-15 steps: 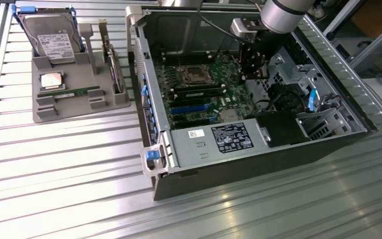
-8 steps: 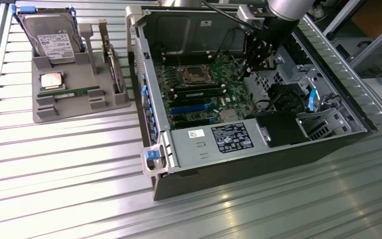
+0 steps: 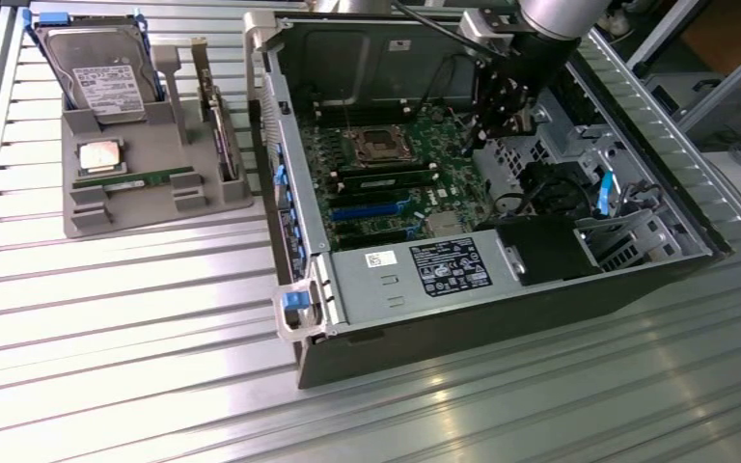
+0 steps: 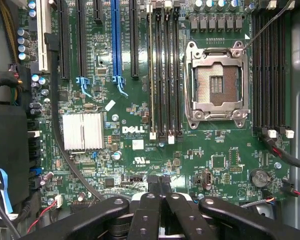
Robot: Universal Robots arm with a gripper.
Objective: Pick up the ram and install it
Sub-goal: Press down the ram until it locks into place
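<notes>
The ram (image 3: 139, 179), a narrow green stick, lies flat in the grey holder (image 3: 151, 207) at the exterior view's left, just in front of a square silver processor chip (image 3: 100, 155). My gripper (image 3: 506, 114) hangs inside the open computer case (image 3: 500, 289), over the motherboard's far side and well away from the holder. In the wrist view the gripper (image 4: 158, 180) has its black fingertips pressed together with nothing between them, above the green Dell motherboard (image 4: 140, 107). Black memory slots (image 4: 162, 75) run beside the empty processor socket (image 4: 217, 85).
A silver hard drive (image 3: 100, 72) stands upright at the back of the holder. Inside the case are a power supply (image 3: 428, 270), a silver heatsink (image 4: 82, 131), black cables (image 4: 60, 145) and a metal drive cage (image 3: 628, 241). The case walls rise around the board.
</notes>
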